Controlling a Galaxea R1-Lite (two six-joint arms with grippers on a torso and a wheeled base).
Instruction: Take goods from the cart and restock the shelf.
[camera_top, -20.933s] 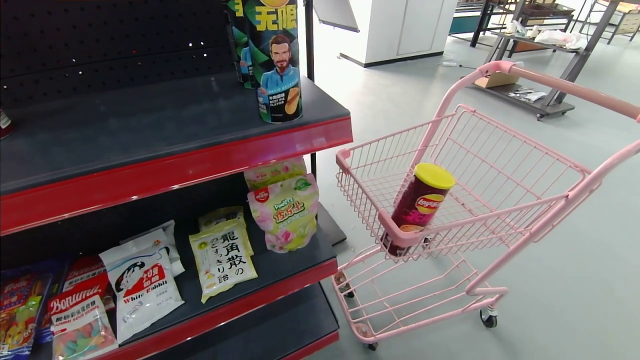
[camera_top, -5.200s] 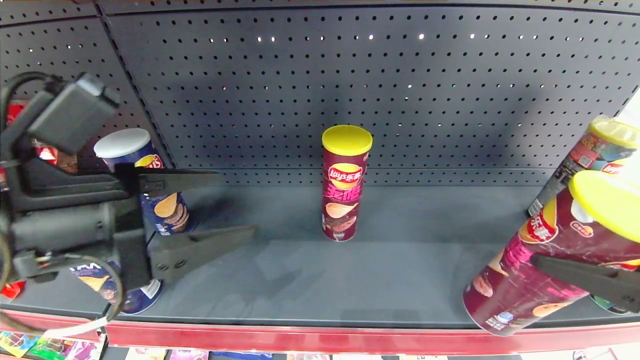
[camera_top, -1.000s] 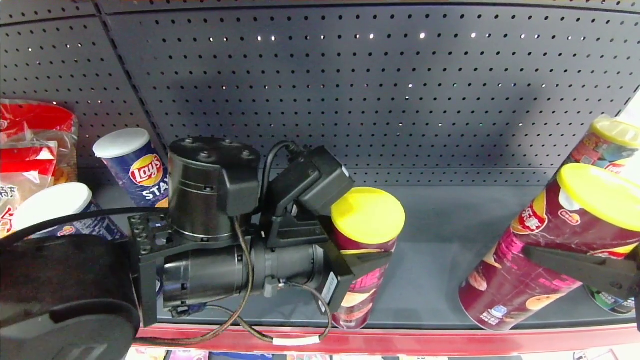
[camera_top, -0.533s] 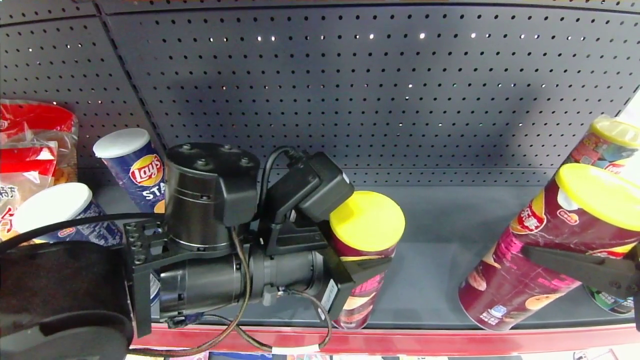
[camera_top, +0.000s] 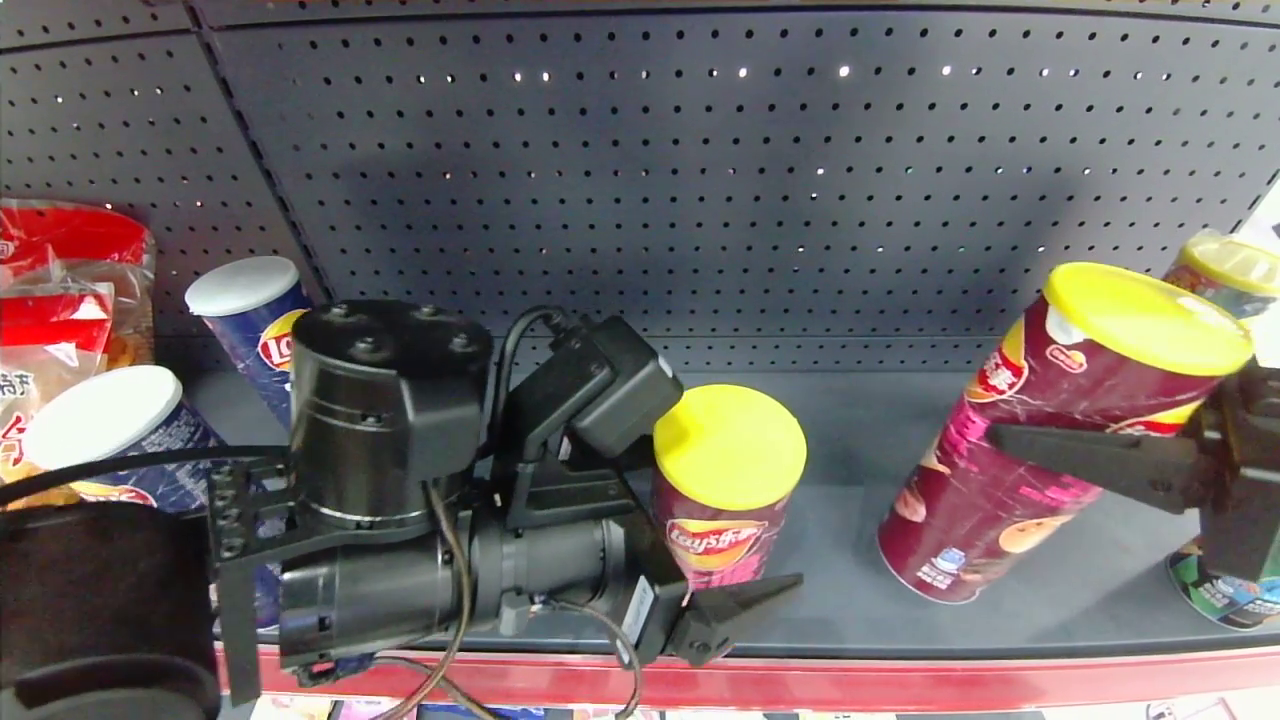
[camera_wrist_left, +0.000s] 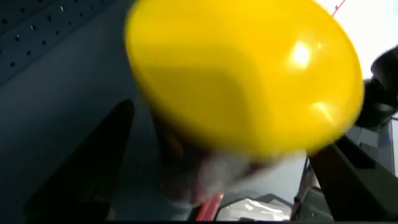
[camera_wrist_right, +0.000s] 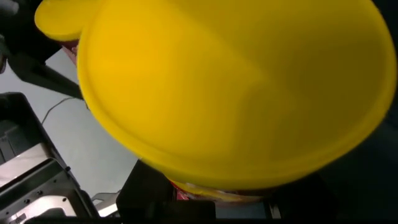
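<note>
A maroon chip can with a yellow lid (camera_top: 728, 470) stands upright on the dark shelf (camera_top: 840, 420) near its front edge. My left gripper (camera_top: 745, 560) is open around it, with one finger (camera_top: 740, 605) low in front of the can and clear of it. The left wrist view has the lid (camera_wrist_left: 242, 68) between the spread fingers (camera_wrist_left: 93, 168). My right gripper (camera_top: 1020, 430) is shut on a second maroon can (camera_top: 1000, 470), which is tilted with its base low over the shelf at the right. Its yellow lid (camera_wrist_right: 236, 87) shows close up in the right wrist view.
Two blue cans with white lids (camera_top: 245, 300) (camera_top: 110, 420) and red snack bags (camera_top: 60, 270) stand at the left. More cans (camera_top: 1215, 265) (camera_top: 1225, 590) sit at the far right. A pegboard wall (camera_top: 640, 180) backs the shelf, and a red lip (camera_top: 900, 680) runs along its front.
The left gripper has opened and let go of the middle can, which now stands free, and the arm has drawn back left. The right gripper has carried its tilted can leftward and further over the shelf.
</note>
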